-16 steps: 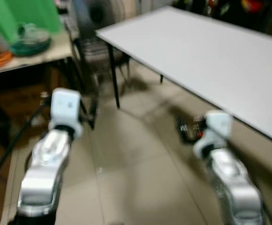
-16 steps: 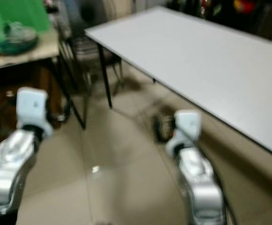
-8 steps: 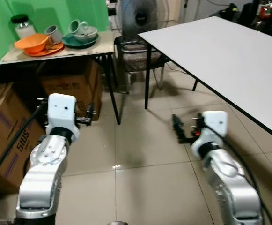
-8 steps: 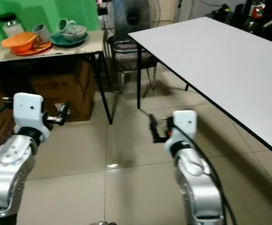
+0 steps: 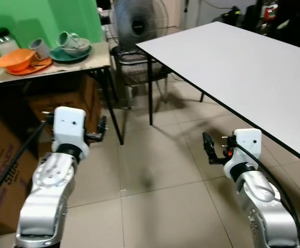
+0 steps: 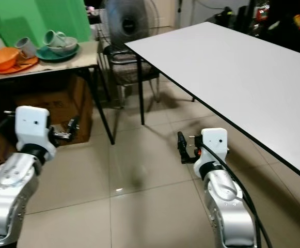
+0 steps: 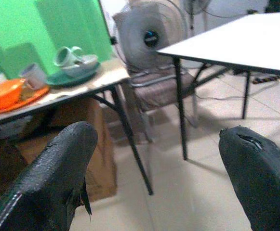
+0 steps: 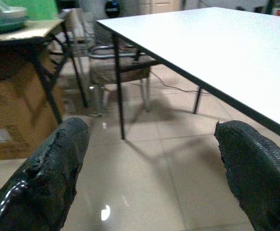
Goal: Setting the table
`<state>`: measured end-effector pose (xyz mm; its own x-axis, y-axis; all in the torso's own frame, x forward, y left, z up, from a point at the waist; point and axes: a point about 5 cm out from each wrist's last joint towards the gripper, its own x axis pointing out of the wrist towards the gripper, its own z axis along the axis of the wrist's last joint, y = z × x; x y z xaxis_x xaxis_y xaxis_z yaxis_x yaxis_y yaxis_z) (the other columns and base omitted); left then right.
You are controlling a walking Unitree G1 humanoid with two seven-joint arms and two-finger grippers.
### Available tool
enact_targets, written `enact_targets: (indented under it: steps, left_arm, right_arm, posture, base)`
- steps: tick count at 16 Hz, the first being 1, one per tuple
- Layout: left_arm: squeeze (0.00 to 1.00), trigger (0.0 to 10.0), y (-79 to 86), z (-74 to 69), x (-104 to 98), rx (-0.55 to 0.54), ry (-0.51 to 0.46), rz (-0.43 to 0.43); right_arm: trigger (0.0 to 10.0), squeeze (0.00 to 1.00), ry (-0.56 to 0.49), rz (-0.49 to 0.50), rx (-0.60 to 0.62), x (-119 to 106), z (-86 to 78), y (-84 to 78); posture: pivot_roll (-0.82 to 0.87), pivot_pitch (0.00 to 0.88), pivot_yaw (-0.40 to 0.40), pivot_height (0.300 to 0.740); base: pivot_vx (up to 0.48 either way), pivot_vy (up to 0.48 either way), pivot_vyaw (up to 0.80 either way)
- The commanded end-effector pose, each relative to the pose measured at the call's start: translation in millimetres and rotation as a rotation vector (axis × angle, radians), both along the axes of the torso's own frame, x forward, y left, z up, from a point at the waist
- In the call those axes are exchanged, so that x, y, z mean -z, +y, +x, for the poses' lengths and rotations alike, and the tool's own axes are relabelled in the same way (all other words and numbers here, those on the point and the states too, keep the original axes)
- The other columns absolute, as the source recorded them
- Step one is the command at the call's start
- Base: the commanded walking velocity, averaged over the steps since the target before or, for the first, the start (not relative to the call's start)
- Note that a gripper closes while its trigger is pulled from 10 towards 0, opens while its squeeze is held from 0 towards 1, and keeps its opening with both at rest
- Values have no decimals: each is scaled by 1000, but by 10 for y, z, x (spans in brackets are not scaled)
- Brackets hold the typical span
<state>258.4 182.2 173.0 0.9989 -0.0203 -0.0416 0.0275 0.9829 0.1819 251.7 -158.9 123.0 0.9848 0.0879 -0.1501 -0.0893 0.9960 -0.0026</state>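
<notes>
View change since half a second ago: the whole scene has shifted, so the camera has moved; the side desk (image 5: 82, 61) now sits further to the robot's left.

Dishes on side desk, before a green backdrop (image 5: 41, 15): orange bowl (image 5: 16, 58) on orange plate (image 5: 33, 67); grey mug (image 5: 40, 48); pale green cup (image 5: 66, 39) in a bowl on a teal plate (image 5: 69, 53); jar (image 5: 3, 40) behind.

White desk (image 5: 242, 62): to the robot's right.

Other: fan (image 5: 138, 21), chair (image 5: 137, 70), cardboard box (image 5: 62, 98) beneath the side desk.

Left gripper (image 7: 161, 163): held forward above the tiled floor (image 5: 160, 170), jaws spread, holding nothing.

Right gripper (image 8: 152, 159): held forward beside the white desk's edge, jaws spread, holding nothing.
</notes>
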Motion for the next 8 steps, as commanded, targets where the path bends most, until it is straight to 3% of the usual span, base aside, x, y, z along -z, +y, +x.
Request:
enact_targets:
  steps: [1, 2, 4, 8]
  left_arm:
    - [75, 10000, 85, -15, 31, -31, 24, 19]
    - [75, 10000, 86, -19, 33, -32, 25, 19]
    - [75, 10000, 83, -33, 32, -31, 27, 21]
    - [82, 10000, 106, -21, -32, -44, 10, 24]
  right_arm:
    - [10000, 0, -24, 23, -49, -55, 22, 138]
    - [10000, 0, -24, 22, -49, -55, 20, 141]
    - [10000, 0, -19, 65, -36, -56, 28, 135]
    - [10000, 0, -20, 56, -37, -56, 35, 117]
  posture:
    - [-50, 27, 60, 740]
    - [-49, 27, 59, 740]
    - [-44, 34, 58, 740]
    - [-36, 44, 51, 740]
  base:
    - [304, 0, 800]
    - [304, 0, 800]
    - [302, 0, 0]
    - [303, 0, 0]
